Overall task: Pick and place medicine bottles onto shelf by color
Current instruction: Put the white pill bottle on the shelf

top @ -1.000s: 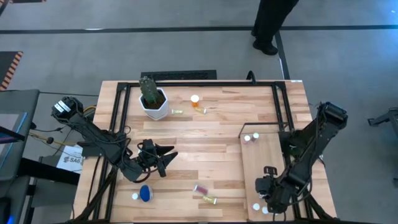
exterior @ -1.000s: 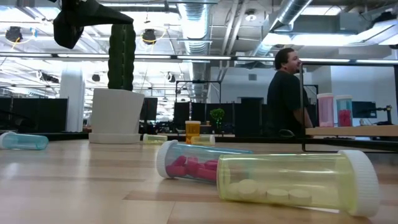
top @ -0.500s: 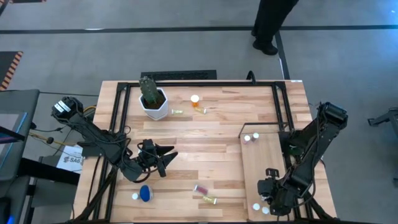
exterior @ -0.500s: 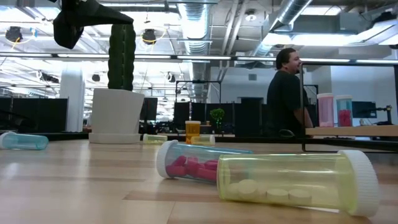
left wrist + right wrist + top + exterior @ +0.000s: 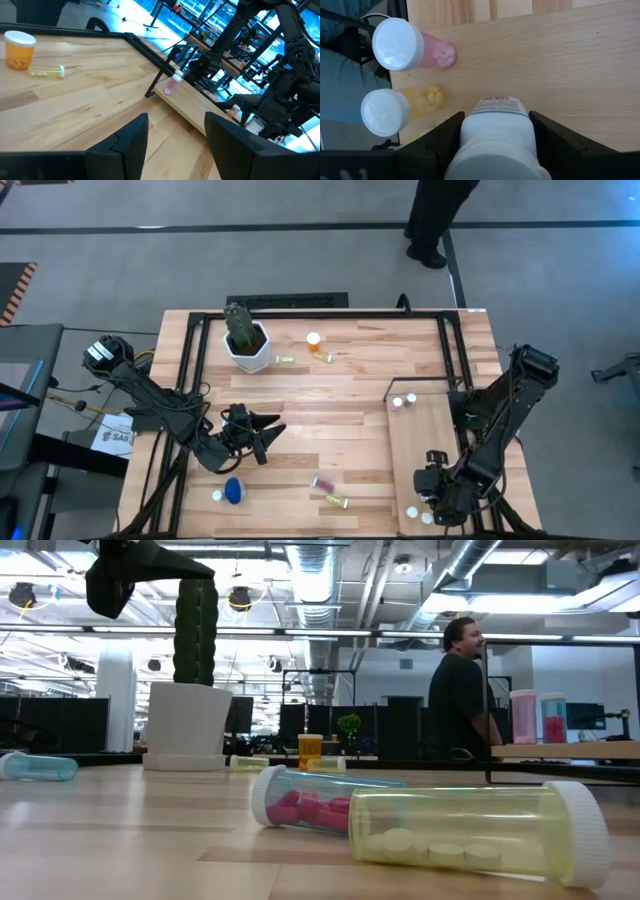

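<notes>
Placement step, by the look of it: white bottle (image 5: 497, 135) sitting between the jaws of the right gripper (image 5: 497, 122), low over the shelf (image 5: 425, 435) at about 5 o'clock on the table (image 5: 340, 390). Impossible to tell whether clamped on the bottle or already loosed, so best treated as unfinished.

Two capped neighbours close by on the shelf: a pink bottle (image 5: 415, 50) and a yellow bottle (image 5: 400, 110), both upright, near the white one but apart from it. Two more small bottles (image 5: 404, 399) at the shelf's far end, around 3 o'clock.

To do it well:
- Settle the base flat on the wood before letting go; no dropping from height.
- Keep clear of the pink and yellow caps; a nudge would likely topple them.
- Open wide enough to free both sides at once, then lift straight up, not sideways.
- Leave room beside it for others of the same colour.

Left gripper (image 5: 177, 135) parked near 8 o'clock, jaws spread, holding nothing.

Left to sort, judging by the table: an orange bottle (image 5: 314, 342) at 12 o'clock, a blue bottle (image 5: 233, 491) near 7 o'clock, and two lying on their sides at 6 o'clock, a fallen blue bottle (image 5: 310, 805) with pink-red pills and a yellow-green bottle (image 5: 470, 835). Cactus pot (image 5: 247, 345) at 11 o'clock to be let alone.
</notes>
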{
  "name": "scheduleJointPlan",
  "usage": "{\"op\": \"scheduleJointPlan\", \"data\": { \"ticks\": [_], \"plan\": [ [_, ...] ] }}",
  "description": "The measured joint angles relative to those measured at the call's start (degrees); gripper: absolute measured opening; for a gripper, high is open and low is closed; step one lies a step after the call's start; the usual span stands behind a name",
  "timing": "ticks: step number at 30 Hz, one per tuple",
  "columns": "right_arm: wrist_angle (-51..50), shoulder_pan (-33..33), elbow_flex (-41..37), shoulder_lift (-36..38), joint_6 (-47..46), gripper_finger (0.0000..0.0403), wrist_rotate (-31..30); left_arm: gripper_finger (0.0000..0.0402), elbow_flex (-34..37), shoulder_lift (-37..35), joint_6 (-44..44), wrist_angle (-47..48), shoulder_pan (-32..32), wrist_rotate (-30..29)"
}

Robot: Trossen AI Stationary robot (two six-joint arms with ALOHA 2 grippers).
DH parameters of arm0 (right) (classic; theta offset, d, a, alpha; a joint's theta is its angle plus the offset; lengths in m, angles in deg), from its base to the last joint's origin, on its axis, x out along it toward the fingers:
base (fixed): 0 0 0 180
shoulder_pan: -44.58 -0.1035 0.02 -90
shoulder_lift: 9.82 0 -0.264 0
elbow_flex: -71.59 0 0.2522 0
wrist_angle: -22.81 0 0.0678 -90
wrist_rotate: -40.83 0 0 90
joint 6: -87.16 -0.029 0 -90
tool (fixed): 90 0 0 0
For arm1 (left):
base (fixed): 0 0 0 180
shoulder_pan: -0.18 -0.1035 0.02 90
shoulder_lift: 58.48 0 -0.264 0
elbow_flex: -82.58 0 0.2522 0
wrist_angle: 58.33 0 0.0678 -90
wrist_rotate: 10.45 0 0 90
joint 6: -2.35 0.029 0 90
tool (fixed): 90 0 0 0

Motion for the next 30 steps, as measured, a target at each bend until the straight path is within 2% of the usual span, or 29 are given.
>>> {"op": "scheduleJointPlan", "data": {
  "ticks": [30],
  "plan": [
    [0.88, 1.16, 0.17, 0.11, -0.47, 0.024, 2.92, 0.0183, 0.0, 0.0, 0.03, 0.61, 0.01, -0.43]
  ]
}}
